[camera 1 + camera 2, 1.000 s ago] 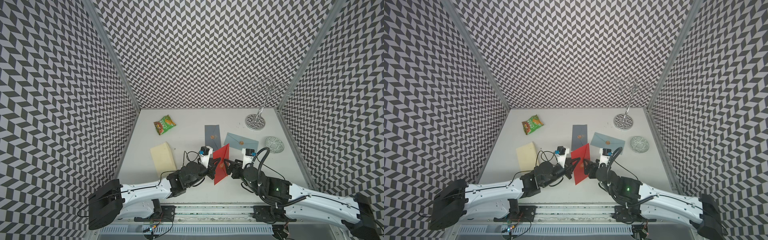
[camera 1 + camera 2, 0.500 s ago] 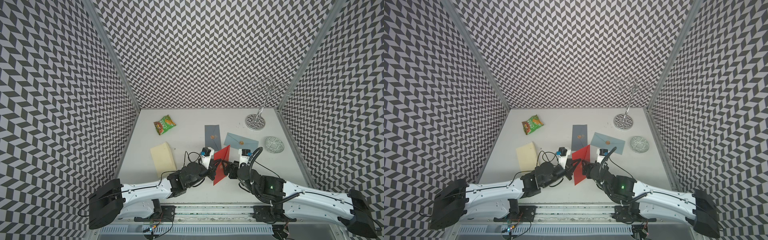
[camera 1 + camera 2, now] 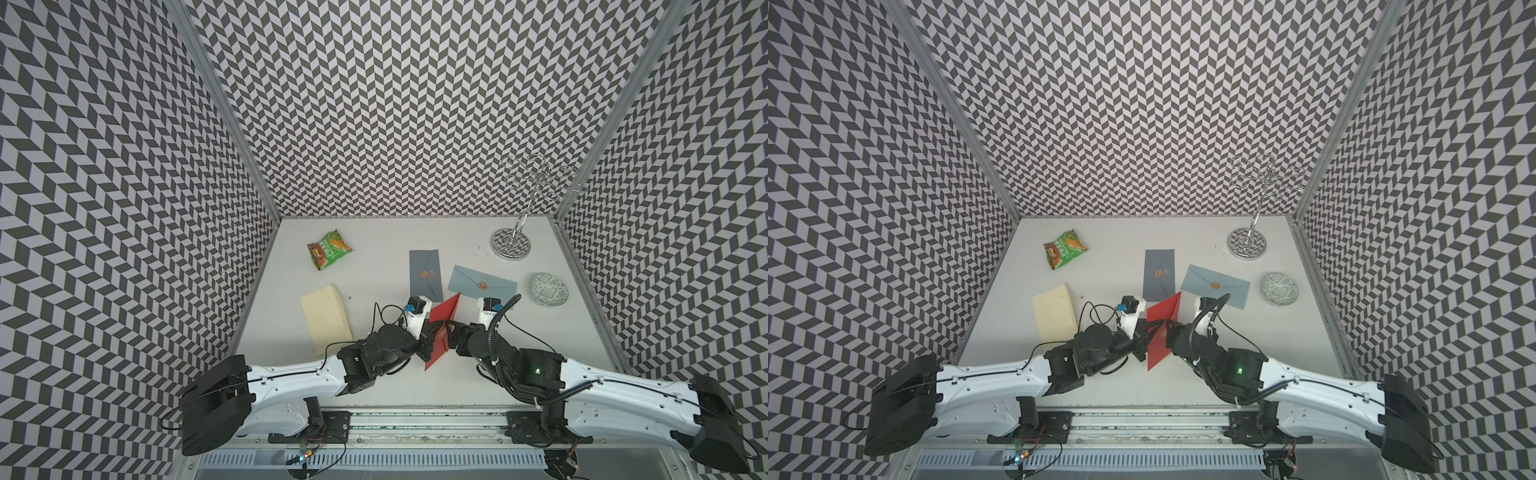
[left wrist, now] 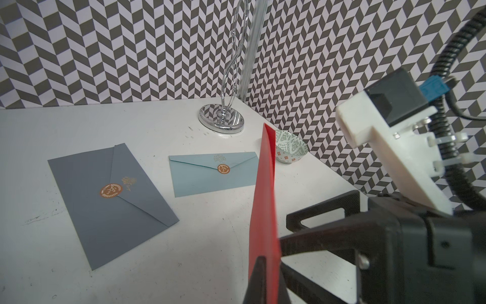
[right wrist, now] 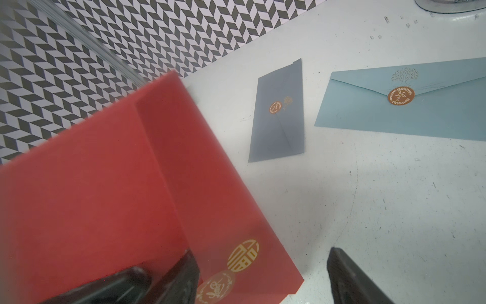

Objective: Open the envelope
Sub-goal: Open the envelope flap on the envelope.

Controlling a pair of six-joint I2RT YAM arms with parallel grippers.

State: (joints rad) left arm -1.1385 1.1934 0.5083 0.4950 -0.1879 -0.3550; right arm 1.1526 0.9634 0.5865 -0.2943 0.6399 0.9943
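Observation:
A red envelope (image 3: 444, 328) (image 3: 1163, 332) is held up in the air above the front middle of the table. My left gripper (image 4: 268, 264) (image 3: 426, 343) is shut on its thin edge. In the right wrist view the envelope's (image 5: 118, 197) flap side faces me, with a gold character (image 5: 243, 255) and a round seal (image 5: 217, 288). My right gripper (image 5: 263, 268) (image 3: 454, 336) is open just right of the envelope. One finger (image 5: 181, 279) lies against the red face and the other (image 5: 349, 279) is over bare table, so the seal sits between them.
Behind the grippers lie a dark grey envelope (image 3: 424, 274) and a light blue envelope (image 3: 482, 284), both sealed. A patterned bowl (image 3: 548, 289) and a chrome stand (image 3: 510, 245) sit at the right, with a green snack bag (image 3: 329, 249) and a cream envelope (image 3: 326, 318) at the left.
My right gripper has come down a little beside the red envelope. The left gripper keeps its hold, with the envelope almost still.

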